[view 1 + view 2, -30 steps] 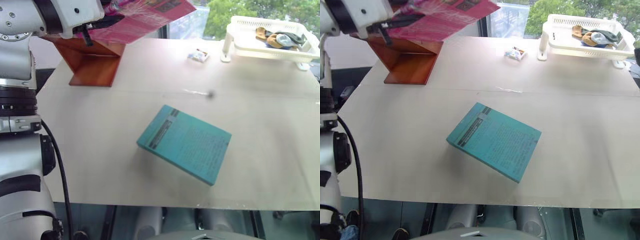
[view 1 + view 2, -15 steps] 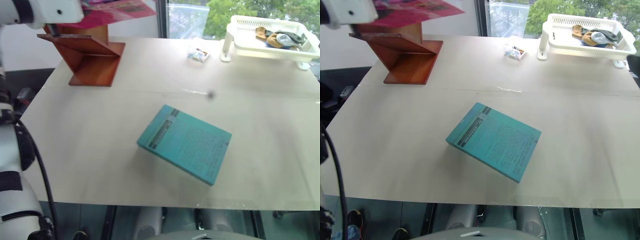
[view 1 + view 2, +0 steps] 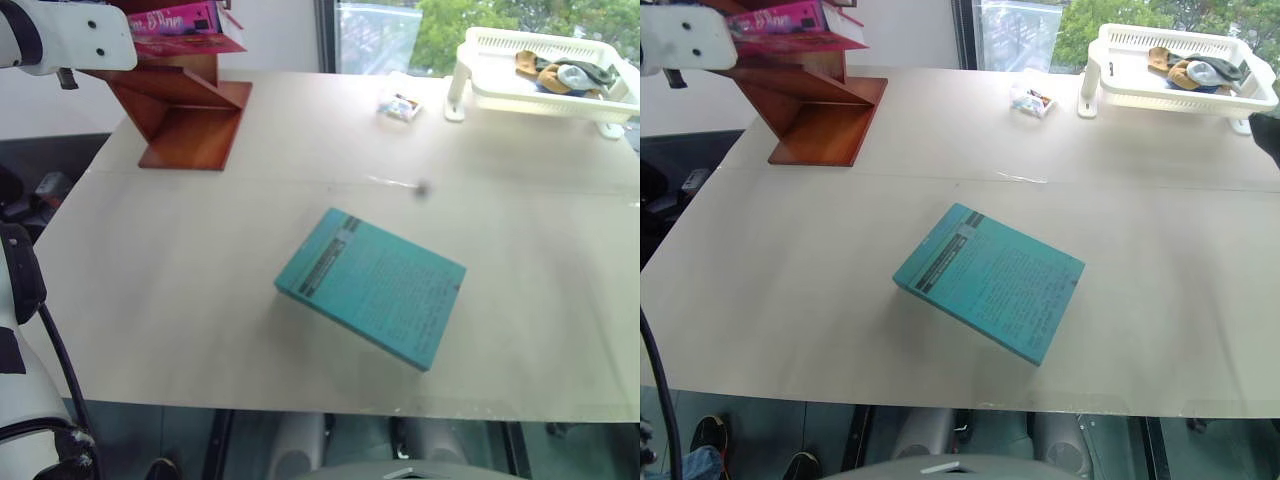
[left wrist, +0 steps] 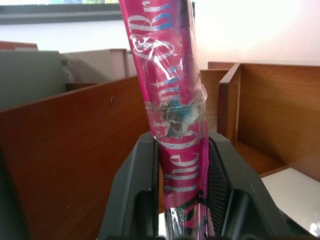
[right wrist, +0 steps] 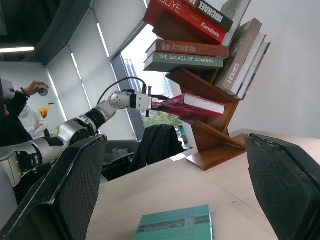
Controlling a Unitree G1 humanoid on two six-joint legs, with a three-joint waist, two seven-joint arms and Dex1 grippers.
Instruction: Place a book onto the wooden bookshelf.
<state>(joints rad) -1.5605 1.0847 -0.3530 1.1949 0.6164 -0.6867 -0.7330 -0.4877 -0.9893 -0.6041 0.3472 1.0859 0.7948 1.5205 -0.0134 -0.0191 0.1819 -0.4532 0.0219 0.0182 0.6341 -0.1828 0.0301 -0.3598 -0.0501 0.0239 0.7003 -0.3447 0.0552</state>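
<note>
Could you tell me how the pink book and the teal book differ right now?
The pink book is up at the wooden bookshelf, shut in the left gripper; the teal book lies flat on the table, untouched. The pink one is glossy magenta, the teal one matte blue-green. Both are closed.

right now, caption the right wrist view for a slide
Left pincer slides the pink book onto the wooden bookshelf.

The left arm is reaching out level, its left gripper (image 4: 182,165) clamping the book (image 4: 172,100) (spine level); the right gripper (image 5: 175,195) is gaping wide.
</note>
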